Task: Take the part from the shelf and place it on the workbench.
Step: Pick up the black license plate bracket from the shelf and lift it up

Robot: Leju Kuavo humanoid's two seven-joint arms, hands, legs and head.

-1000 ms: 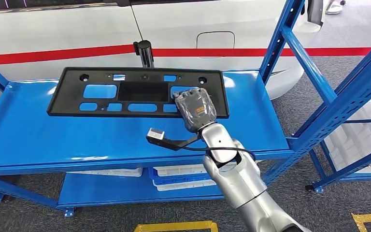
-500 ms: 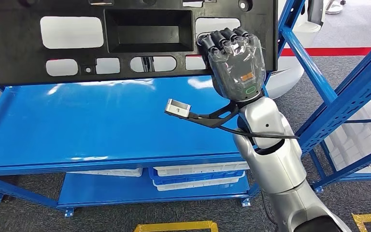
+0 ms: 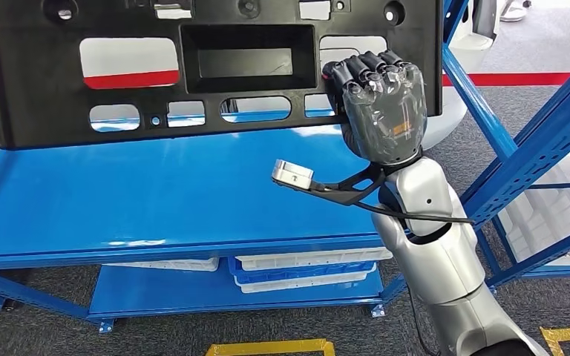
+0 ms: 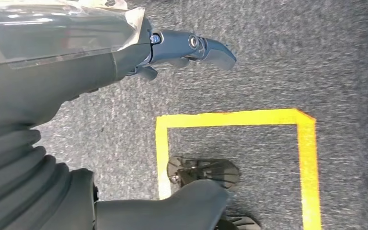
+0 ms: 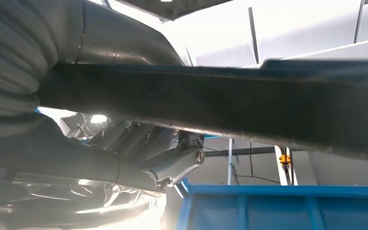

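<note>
Head view: black part point(image 3: 208, 70), a wide flat panel w/ rectangular and oval cut-outs and a recessed central pocket, is held upright above the blue shelf point(image 3: 156, 200), clear of the shelf surface. Right hand point(image 3: 378, 104) grips the part at its lower right edge, fingers point(image 3: 364, 68) curled over the front face beside the rightmost cut-out; hand is wrapped in clear film. Silver right forearm rises from below the shelf's front edge, w/ a black bracket carrying a small grey camera module point(image 3: 292, 173) sticking out toward the shelf middle. White bins point(image 3: 304, 271) sit on the level beneath the shelf. White car body w/ red stripe point(image 3: 130, 78) shows through the part's cut-outs, behind the shelf.

Left wrist view: left hand point(image 4: 124, 52) hangs over grey carpet, fingers apart, holding nothing. Yellow tape outline point(image 4: 235, 124) lies on the floor below it.

Right wrist view: edge of the part point(image 5: 211, 105) runs across as a dark band, clamped by the hand's fingers point(image 5: 163, 153); blue shelf point(image 5: 287, 206) lies beyond.
</note>
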